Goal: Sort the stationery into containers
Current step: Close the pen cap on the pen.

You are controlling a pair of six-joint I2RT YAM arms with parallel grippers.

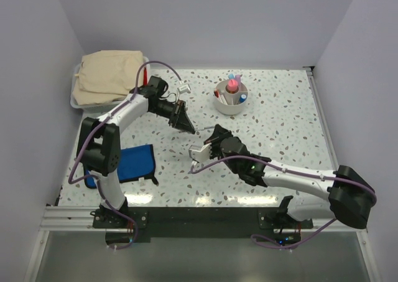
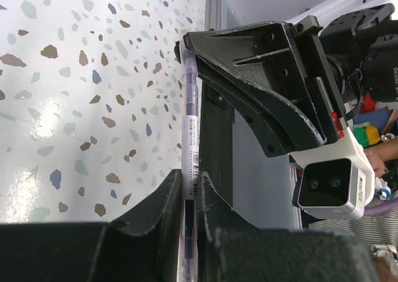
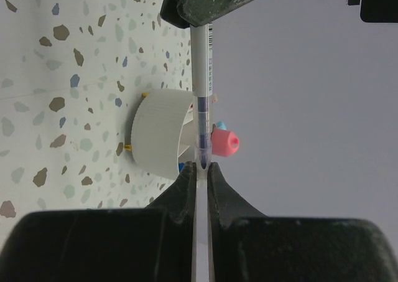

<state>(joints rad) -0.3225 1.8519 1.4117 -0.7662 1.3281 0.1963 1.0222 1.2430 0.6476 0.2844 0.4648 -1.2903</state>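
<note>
Left gripper (image 2: 188, 183), nearest the lens in its own wrist view: I log both fingers clamped on one end of a slim pen (image 2: 191, 126).

Right gripper (image 3: 202, 170): fingers likewise pinched on the other end of the same pen. It bridges the two arms over the middle of the table (image 1: 292, 120), near the white cup (image 1: 231, 106) but not yet at it.

Cup: upright, already holding a pink marker (image 1: 233, 83) and blue-capped sticks (image 1: 243, 97).

Bin (image 1: 75, 103): far left corner, mostly covered by a beige cloth (image 1: 109, 73).

Blue pouch (image 1: 134, 164): flat beside the left arm, not part of the sort.

Hazards, as I judge them:
- Two grips on one thin barrel. If either arm travels before the other lets go, the pen could bend, twist or snap out of the pads.
- If both let go together, it drops and may roll across the smooth table.
- With the cup crowded, a pen lowered carelessly could catch on the pink marker or nudge the cup over.

Markings: a barcode label (image 2: 194, 164) and a line of fine print run along the pen barrel. I can make out the bars but no legible words or brand. No other readable writing on the task items.
</note>
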